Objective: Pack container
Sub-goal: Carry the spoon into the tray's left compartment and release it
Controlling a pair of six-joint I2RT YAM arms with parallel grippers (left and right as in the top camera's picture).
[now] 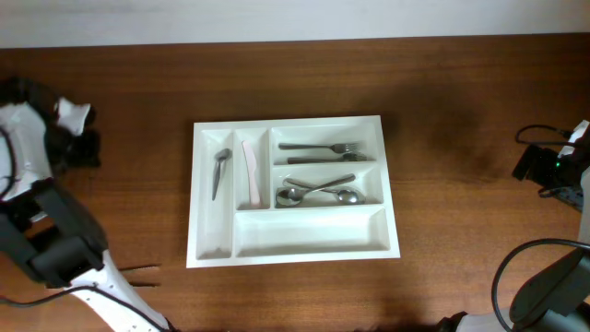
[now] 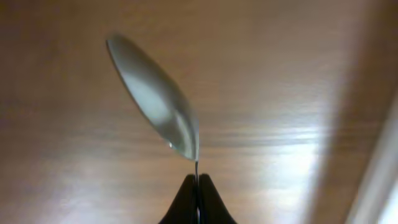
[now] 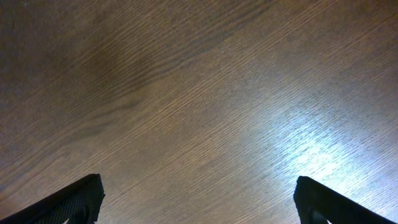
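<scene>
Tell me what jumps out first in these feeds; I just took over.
The big white container in the middle of the table catches the eye first, with forks in its upper right compartment, spoons below them and its bottom compartment bare. Next is the left wrist view: the left hand is shut on a shiny spoon whose bowl sticks out over the wood. The right hand is open over bare table.

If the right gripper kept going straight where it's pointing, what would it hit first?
Probably the bare wooden table. Only wood grain shows ahead of the right gripper, whose jaws stand open. How far off it is remains unclear.
</scene>
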